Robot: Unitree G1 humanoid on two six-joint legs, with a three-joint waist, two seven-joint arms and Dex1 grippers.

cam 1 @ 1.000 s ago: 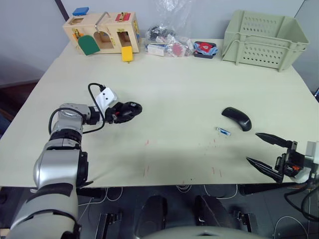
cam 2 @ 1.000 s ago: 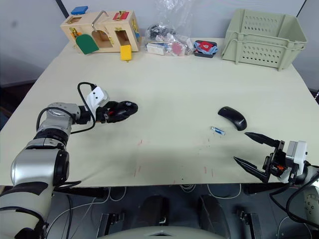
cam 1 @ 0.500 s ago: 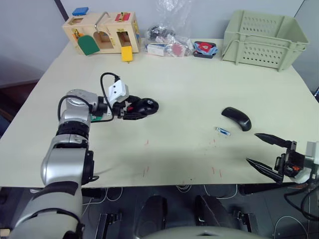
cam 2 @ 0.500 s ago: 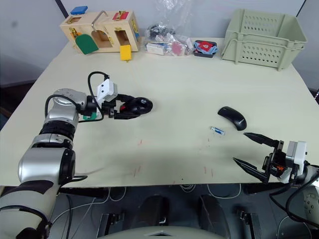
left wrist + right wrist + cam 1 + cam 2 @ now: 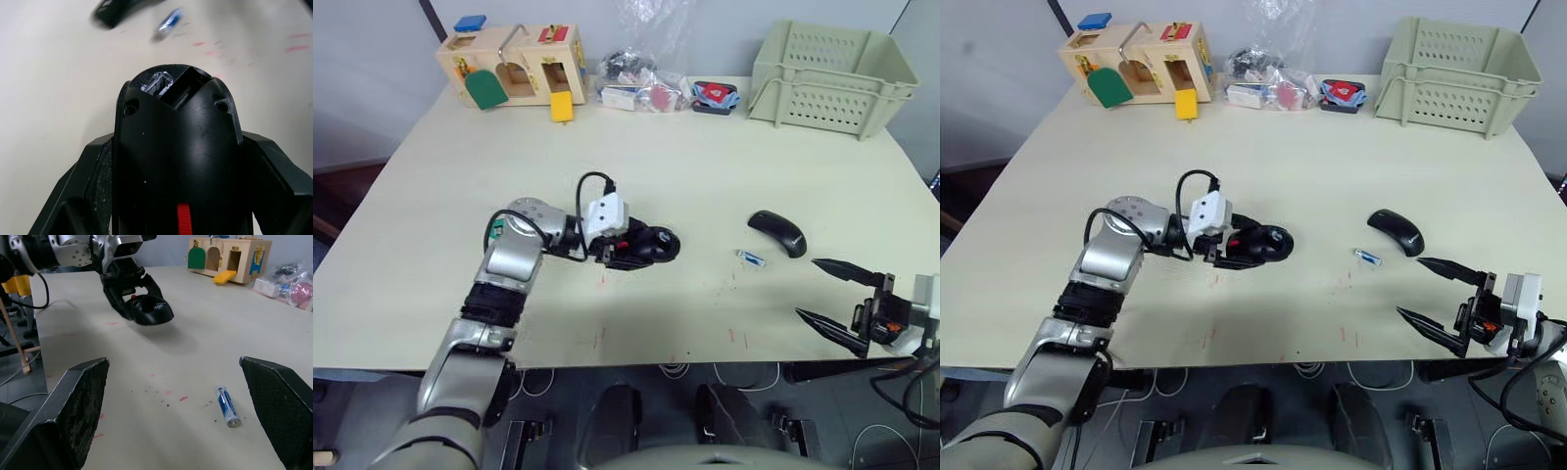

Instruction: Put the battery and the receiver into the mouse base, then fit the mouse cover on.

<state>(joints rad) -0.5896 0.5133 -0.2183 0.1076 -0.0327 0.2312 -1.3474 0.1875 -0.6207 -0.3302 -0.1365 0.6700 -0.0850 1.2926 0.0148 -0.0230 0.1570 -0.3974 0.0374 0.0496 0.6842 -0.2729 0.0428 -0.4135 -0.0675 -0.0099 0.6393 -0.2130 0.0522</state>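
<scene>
The left gripper (image 5: 641, 248) pinches the mouse base (image 5: 651, 244) between its 2 fingers and holds it just above the table (image 5: 636, 147), near the middle, with its open cavity facing up. In the left wrist view the base (image 5: 178, 161) sits clamped between the fingers, a red patch showing at its near end. Its long axis runs along the fingers, pointing toward the robot's right, where the battery (image 5: 752, 258) and the cover (image 5: 779, 233) lie.

The battery lies flat on the table, well apart from the base and near the cover without touching it; its long axis is angled across the line from base to battery. The right gripper (image 5: 837, 297) hovers with fingers spread wide and empty, nearer the battery than the left is, so the pick-up most likely falls to the right arm.

The base's cavity is partly hidden by the left fingers, and no receiver can be made out on the table.
</scene>
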